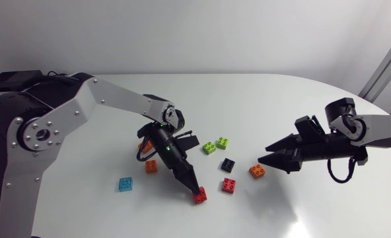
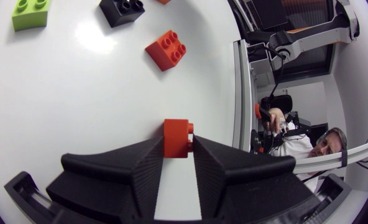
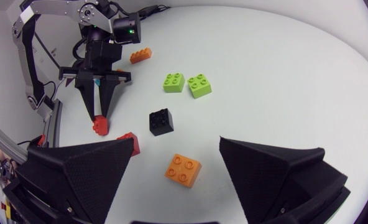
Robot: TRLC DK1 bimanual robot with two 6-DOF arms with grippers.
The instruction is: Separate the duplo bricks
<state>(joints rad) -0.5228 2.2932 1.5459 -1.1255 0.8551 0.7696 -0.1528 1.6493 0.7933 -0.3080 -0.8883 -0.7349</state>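
Observation:
Loose duplo bricks lie apart on the white table (image 1: 281, 99). My left gripper (image 1: 194, 188) points down at the table's front and is shut on a small red brick (image 1: 200, 195), which shows between its fingertips (image 2: 178, 138) at table level. My right gripper (image 1: 262, 153) hovers open at the right, with an orange brick (image 1: 257, 171) just ahead of and below its fingers; the same orange brick (image 3: 183, 168) lies between the two wide fingers (image 3: 84, 174). Another red brick (image 1: 228, 185) and a black brick (image 1: 228, 165) lie between the two grippers.
Two green bricks (image 1: 209, 147) (image 1: 222, 142) sit side by side behind the black one. An orange brick (image 1: 151, 166) and a blue brick (image 1: 126, 184) lie left of my left gripper. The far right of the table (image 1: 327, 205) holds no bricks.

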